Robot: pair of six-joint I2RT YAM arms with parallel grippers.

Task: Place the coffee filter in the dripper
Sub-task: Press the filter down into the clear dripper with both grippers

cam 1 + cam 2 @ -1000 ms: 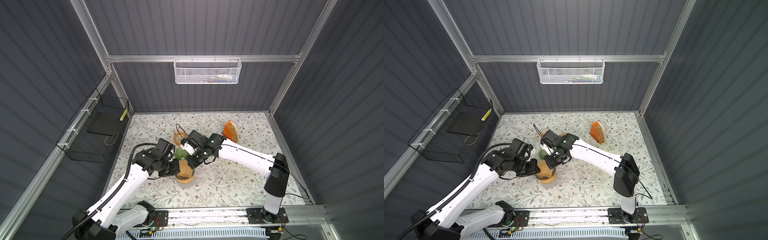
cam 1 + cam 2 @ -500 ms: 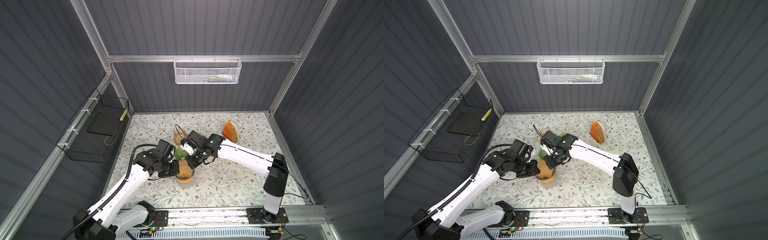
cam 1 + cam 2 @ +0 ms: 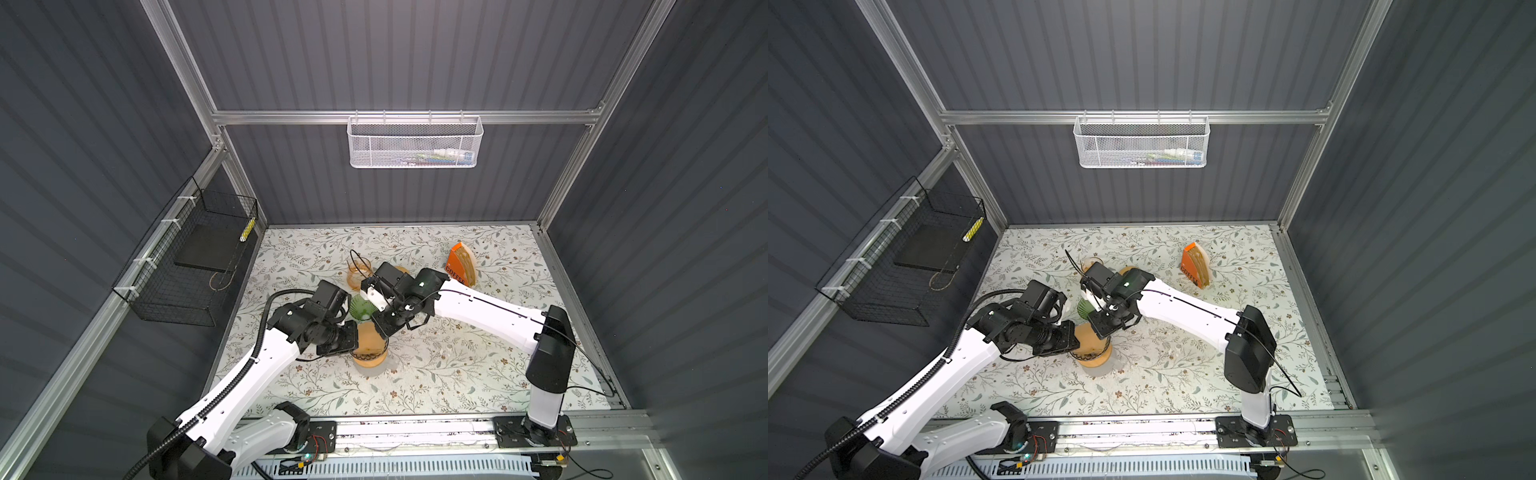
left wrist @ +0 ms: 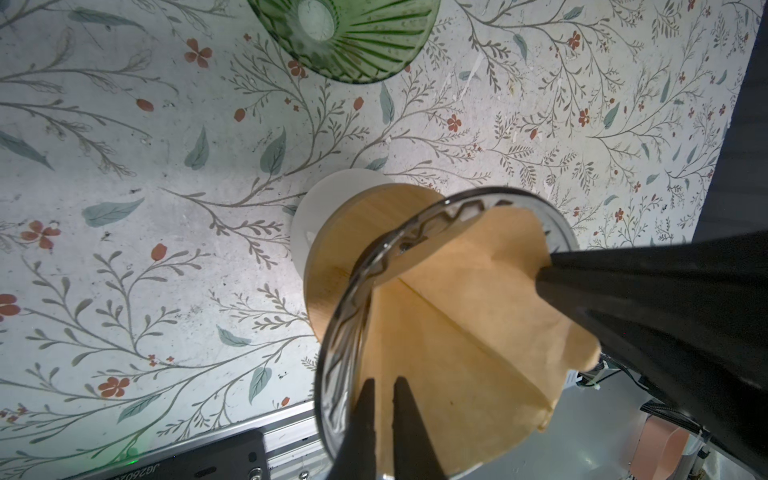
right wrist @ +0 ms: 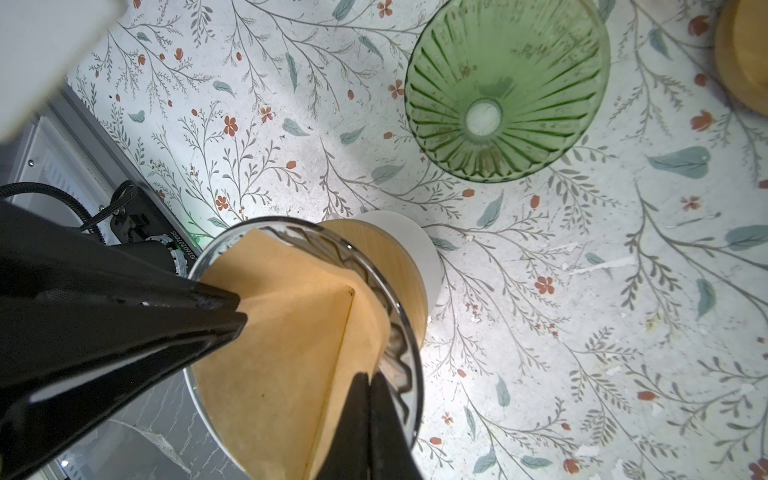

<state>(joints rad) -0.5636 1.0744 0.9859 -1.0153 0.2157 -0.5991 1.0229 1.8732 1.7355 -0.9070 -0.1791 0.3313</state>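
Note:
The clear glass dripper (image 4: pixel 357 266) stands on a round wooden base (image 3: pixel 370 357) in the middle of the table. The brown paper coffee filter (image 4: pixel 457 324) sits inside its cone (image 5: pixel 399 316), opened out, with its top edge poking above the rim. My left gripper (image 4: pixel 382 384) is shut on one side of the filter's (image 5: pixel 291 353) edge. My right gripper (image 5: pixel 368 380) is shut on the opposite edge, close to the glass rim. In both top views the two grippers meet over the dripper (image 3: pixel 1094 345) from left and right.
A green ribbed glass cone (image 5: pixel 507 95) stands just behind the dripper. Further back are an amber glass and an orange box of filters (image 3: pixel 461 266). A black wire basket (image 3: pixel 195 266) hangs on the left wall.

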